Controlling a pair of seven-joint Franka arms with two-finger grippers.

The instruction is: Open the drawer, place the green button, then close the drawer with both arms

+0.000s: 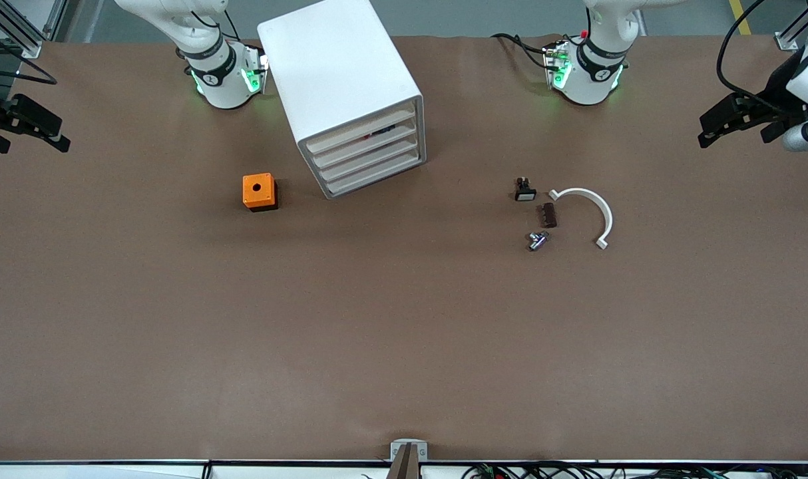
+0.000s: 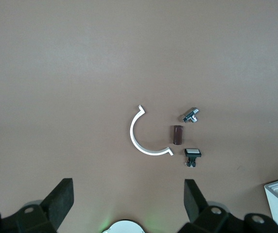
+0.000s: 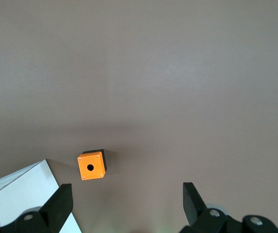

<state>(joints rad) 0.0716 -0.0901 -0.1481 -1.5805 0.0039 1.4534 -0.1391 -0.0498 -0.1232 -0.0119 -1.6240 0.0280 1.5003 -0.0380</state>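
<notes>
The left gripper (image 2: 128, 189) hangs high over the left arm's end of the table (image 1: 404, 346) with its fingers spread wide and nothing between them. The right gripper (image 3: 127, 191) does the same over the right arm's end. Neither has begun work.

We cannot find the green-capped button in any view. A dark and red speck shows in a gap between the upper drawers of the cabinet (image 1: 341, 80), but we cannot tell what it is.

We judge the step in hand to be opening a drawer. The cabinet is smooth white plastic and sits skewed, with four shallow drawer fronts that have thin lips. We would line one gripper up square to that slanted face, hook a lip and pull straight along the drawer's run. The light casing may slide on the matte brown table, so the other gripper should brace it.

Beside the cabinet sits an orange box (image 1: 259, 191) with a round hole on top and a black base. Toward the left arm's end lie four things:
- a black button with a white cap (image 1: 524, 191)
- a dark brown cylinder (image 1: 548, 215)
- a shiny metal fitting (image 1: 537, 240)
- a thin white half-ring (image 1: 594, 203)
</notes>
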